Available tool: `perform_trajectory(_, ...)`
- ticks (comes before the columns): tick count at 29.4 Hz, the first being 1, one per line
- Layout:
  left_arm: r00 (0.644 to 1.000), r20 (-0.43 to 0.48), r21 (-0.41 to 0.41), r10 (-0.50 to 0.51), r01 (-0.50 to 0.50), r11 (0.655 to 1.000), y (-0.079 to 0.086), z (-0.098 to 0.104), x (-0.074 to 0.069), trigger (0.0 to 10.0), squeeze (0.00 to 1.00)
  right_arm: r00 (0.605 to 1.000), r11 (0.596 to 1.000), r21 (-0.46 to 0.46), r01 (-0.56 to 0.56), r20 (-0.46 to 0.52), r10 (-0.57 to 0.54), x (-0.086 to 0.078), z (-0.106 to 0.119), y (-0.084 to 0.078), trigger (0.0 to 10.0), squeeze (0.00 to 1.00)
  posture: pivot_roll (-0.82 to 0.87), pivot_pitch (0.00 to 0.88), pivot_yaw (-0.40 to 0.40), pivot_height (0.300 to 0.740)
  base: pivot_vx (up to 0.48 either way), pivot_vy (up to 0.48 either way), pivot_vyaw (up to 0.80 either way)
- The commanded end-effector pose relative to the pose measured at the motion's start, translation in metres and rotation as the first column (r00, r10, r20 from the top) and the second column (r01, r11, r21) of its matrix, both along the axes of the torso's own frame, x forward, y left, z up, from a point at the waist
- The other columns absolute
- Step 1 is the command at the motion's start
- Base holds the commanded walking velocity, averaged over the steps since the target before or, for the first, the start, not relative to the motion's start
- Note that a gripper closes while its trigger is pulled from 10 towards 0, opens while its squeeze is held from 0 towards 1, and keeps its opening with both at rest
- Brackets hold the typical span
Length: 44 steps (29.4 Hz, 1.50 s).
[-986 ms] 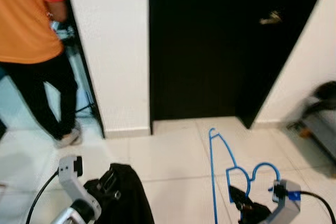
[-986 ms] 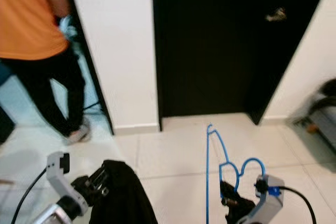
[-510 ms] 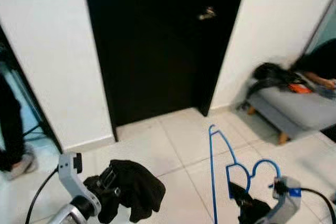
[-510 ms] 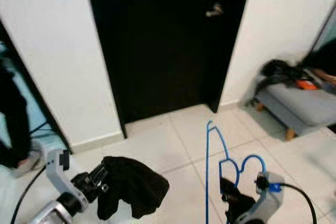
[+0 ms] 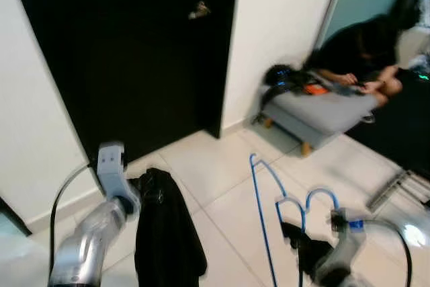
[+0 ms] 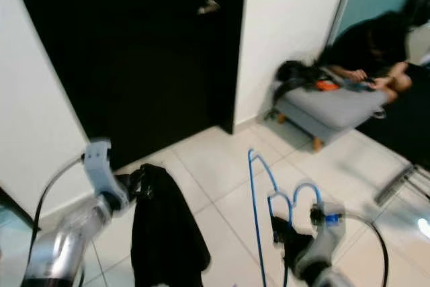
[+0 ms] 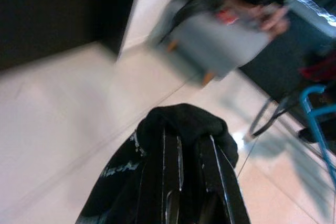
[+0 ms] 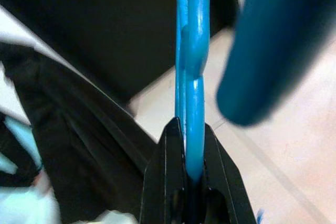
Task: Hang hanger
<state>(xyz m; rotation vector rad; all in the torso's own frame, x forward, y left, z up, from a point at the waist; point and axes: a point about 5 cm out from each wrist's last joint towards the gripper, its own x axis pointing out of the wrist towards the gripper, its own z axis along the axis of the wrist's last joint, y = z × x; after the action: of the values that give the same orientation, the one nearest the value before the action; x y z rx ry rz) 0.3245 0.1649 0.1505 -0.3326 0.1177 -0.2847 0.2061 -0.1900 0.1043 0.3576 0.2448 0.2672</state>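
Note:
A blue wire hanger stands upright at lower right, its hook curling by my right wrist. My right gripper is shut on the hanger; the right wrist view shows the blue hanger wire clamped between the black fingers. My left gripper is shut on a black garment that hangs limp from it over the white tile floor. In the left wrist view the black garment bunches over the fingers.
A black door with a metal handle lies ahead, white walls on both sides. At right a person in dark clothes sits by a grey bench. A metal rack lies on the floor at far right.
The camera has swung right: the door shifted left, the standing person left the picture and the bench with the seated person came in. My left arm lifted the garment higher.

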Motion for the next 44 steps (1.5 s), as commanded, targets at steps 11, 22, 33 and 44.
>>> perform_trajectory(11, 0.983, 0.184, 0.047, -0.022, 0.014, 0.999, -0.035, 0.09, 0.054, 10.0, 0.0, 0.915, 0.942, -0.154, -0.298, 0.237, 0.328, 0.022, 0.066, 0.032, 10.0, 0.0, -0.07, 0.0, 0.077, 0.74, 0.0, 0.0, -0.51)
perform_trajectory(22, 0.988, 0.099, 0.079, 0.117, -0.125, 0.989, -0.03, 0.102, 0.074, 10.0, 0.0, 0.821, 0.824, -0.295, -0.484, 0.175, 0.544, -0.004, 0.087, 0.029, 10.0, 0.0, -0.08, 0.0, 0.083, 0.74, 0.0, 0.0, 0.0)
perform_trajectory(33, 0.997, 0.004, 0.078, 0.076, -0.076, 0.994, -0.047, 0.098, 0.075, 10.0, 0.0, 0.841, 0.818, -0.331, -0.471, 0.111, 0.529, -0.006, 0.084, 0.022, 10.0, 0.0, -0.08, 0.0, 0.089, 0.74, 0.0, 0.0, 0.0)
perform_trajectory(44, 0.999, -0.015, 0.048, 0.03, -0.029, 0.998, -0.058, 0.108, 0.07, 10.0, 0.0, 0.838, 0.807, -0.334, -0.487, 0.082, 0.539, 0.0, 0.081, 0.029, 10.0, 0.0, -0.07, 0.0, 0.078, 0.74, 0.0, 0.0, 0.0)
